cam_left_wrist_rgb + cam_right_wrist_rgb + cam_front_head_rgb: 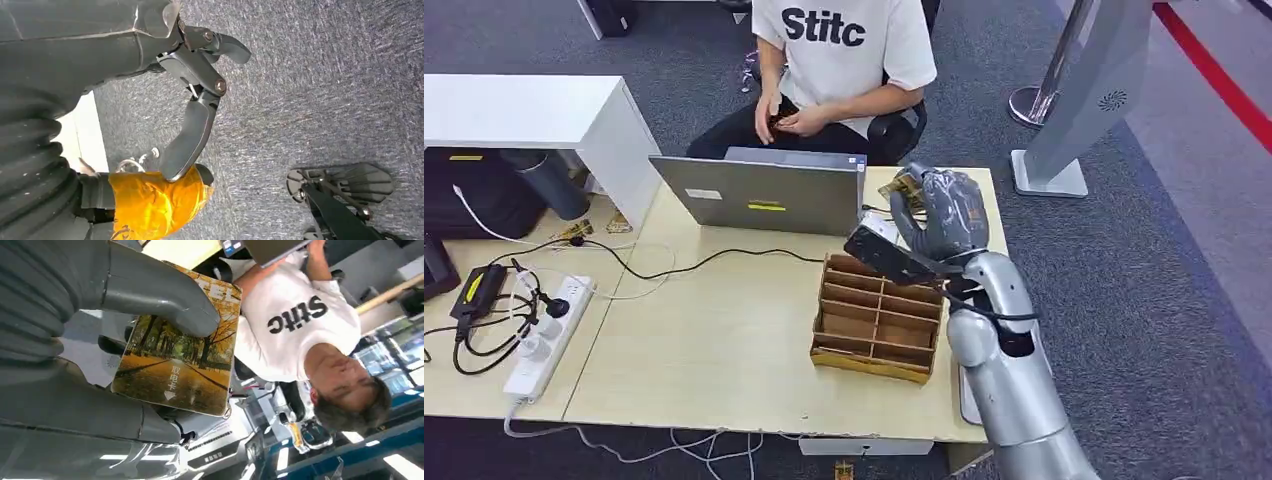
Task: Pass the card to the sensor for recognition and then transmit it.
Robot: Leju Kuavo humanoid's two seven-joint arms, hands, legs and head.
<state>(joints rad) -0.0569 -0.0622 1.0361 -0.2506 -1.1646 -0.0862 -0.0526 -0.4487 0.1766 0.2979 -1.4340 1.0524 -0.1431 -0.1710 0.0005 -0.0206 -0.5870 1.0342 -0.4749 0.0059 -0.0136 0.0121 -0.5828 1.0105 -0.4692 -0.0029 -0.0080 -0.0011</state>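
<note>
**Card held up over the counter's far right corner**

The card (180,357), printed with an autumn tree avenue, is pinched between the thumb and fingers of the right hand (939,215), raised above the light wooden counter (724,330) near its far right corner. Just below the hand stands a cardboard compartment organiser (879,320); beside it sits an open laptop (759,190), with a person in a white shirt (844,50) seated behind. A power strip (549,335) lies at the counter's left. Grey carpet (1164,280) surrounds it. The left hand (195,100) hangs over carpet, fingers open, holding nothing.
</note>
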